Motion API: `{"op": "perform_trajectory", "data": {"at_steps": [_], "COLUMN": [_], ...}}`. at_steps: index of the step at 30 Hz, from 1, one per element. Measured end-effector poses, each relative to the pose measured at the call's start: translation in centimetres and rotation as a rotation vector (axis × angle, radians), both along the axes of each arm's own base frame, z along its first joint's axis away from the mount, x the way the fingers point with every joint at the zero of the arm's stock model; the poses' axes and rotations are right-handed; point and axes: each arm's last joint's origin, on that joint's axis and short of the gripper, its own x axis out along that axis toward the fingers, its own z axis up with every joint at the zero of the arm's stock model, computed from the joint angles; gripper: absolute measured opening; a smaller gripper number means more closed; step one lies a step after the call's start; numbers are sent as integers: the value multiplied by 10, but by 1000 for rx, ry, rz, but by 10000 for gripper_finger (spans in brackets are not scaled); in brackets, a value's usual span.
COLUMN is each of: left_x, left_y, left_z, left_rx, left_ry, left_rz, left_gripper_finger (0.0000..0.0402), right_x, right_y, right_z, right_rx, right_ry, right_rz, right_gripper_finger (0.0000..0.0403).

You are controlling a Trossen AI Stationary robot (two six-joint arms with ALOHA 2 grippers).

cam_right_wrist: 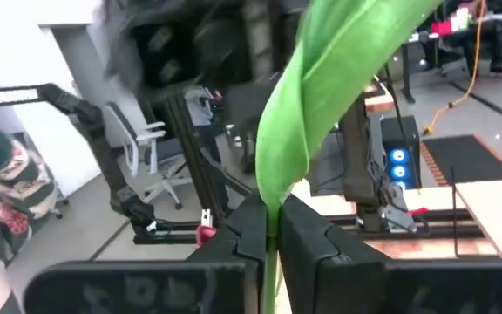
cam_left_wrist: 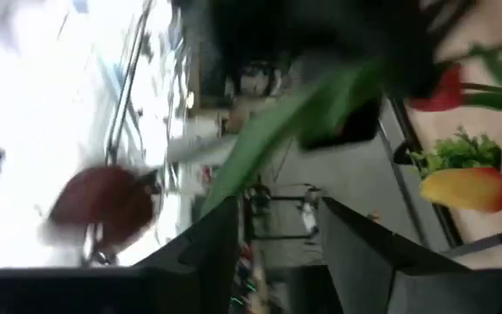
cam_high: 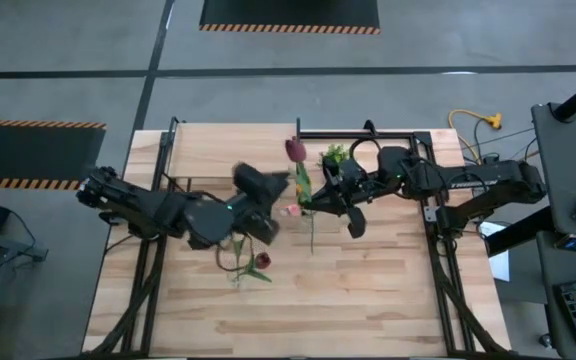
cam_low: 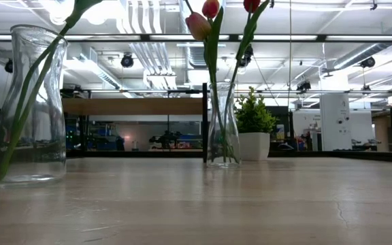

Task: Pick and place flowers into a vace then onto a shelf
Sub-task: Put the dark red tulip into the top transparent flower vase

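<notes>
My right gripper (cam_right_wrist: pixel 273 228) is shut on a tulip's green stem. In the high view this tulip runs from its dark red head (cam_high: pixel 295 150) past the gripper (cam_high: pixel 318 197). My left gripper (cam_left_wrist: pixel 277 231) is open just left of it (cam_high: pixel 266 186), with a green leaf (cam_left_wrist: pixel 268 139) in front of its fingers; I cannot tell if it touches. A clear glass vase (cam_low: pixel 223 126) stands beside the potted plant and holds several tulips. A second vase (cam_low: pixel 29 102), nearer and to the left, holds one stem. The shelf (cam_low: pixel 135 107) stands behind. My right gripper pinches the tulip's stem (cam_right_wrist: pixel 273 262) between its two fingers, just under a broad green leaf (cam_right_wrist: pixel 321 96). The fingers come level from the table's right and lie across the stem. The leaf rises above the fingers; the stem's lower end is out of this view.
A small bushy potted plant (cam_low: pixel 254 129) stands right of the middle vase, also in the high view (cam_high: pixel 335 155). A red-headed tulip (cam_high: pixel 259 262) shows on the near left. Red (cam_left_wrist: pixel 443 87) and yellow (cam_left_wrist: pixel 469 187) tulip heads show past my left gripper. The near table is bare wood (cam_high: pixel 368 300).
</notes>
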Motion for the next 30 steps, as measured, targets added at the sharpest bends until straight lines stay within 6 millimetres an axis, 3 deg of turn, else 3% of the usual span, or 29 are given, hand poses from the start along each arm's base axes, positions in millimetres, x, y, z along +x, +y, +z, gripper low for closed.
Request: {"op": "perform_trajectory", "data": {"at_steps": [6,11,15,19,24,30], "left_x": [-39,-78,-96,-105,-117,-163], "left_y": [8,20,25,27,32,50], "left_z": [19,25,25,10,-31,-61], "left_rx": [-265,-725,-1028,-1087,-1097,-1145], "left_ry": [-187,-177,-88,-52,-40,-181], "left_rz": [-27,-317,-514,-538,-524,-590], "left_gripper_finger": [152,152,152,152,152,152], "right_x": [-15,-24,-28,-31,-32,-35], "right_y": [0,0,2,9,25,38], "right_z": [8,6,0,-8,-18,-25], "right_rx": [-69,-104,-132,-200,-265,-344], "right_ry": [-47,-61,-63,-48,-50,-44], "right_rz": [0,-15,-110,-212,-248,-362], "right_gripper_finger": [13,12,12,12,12,12]}}
